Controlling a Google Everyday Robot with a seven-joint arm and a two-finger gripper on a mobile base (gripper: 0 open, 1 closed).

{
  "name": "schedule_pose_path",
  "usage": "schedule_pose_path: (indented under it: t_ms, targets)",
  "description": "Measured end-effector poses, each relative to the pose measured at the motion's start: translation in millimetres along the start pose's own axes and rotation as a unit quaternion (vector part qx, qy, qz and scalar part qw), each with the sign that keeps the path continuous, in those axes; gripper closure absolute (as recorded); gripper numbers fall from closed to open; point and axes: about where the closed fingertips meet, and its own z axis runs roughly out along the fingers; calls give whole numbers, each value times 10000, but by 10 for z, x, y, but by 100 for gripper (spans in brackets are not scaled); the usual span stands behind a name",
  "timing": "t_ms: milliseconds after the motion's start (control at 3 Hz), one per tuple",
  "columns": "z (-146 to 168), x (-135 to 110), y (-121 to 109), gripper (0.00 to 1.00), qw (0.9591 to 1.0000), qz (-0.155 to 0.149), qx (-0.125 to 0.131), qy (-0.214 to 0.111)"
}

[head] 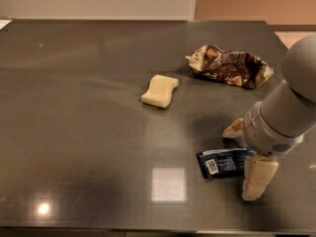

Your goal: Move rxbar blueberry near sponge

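Observation:
The rxbar blueberry [223, 163], a flat dark navy wrapper with a white barcode patch, lies on the dark table at the front right. My gripper [245, 154] is over its right end, open, with one cream finger [234, 129] behind the bar and the other finger [257, 178] in front of it. The bar's right end is hidden by the gripper. The sponge [160, 91], a pale cream block with wavy sides, lies near the table's middle, well up and left of the bar.
A wrinkly brown-and-white snack bag [229, 66] lies at the back right, right of the sponge. The dark table [74, 132] reaches its front edge just below the gripper. A bright light reflection [168, 184] shows left of the bar.

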Motion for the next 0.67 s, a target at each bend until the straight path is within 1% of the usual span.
schedule_pose_path:
  t_ms: [667]
  targets:
    - [-154, -34, -17, 88, 10000, 1, 0, 1]
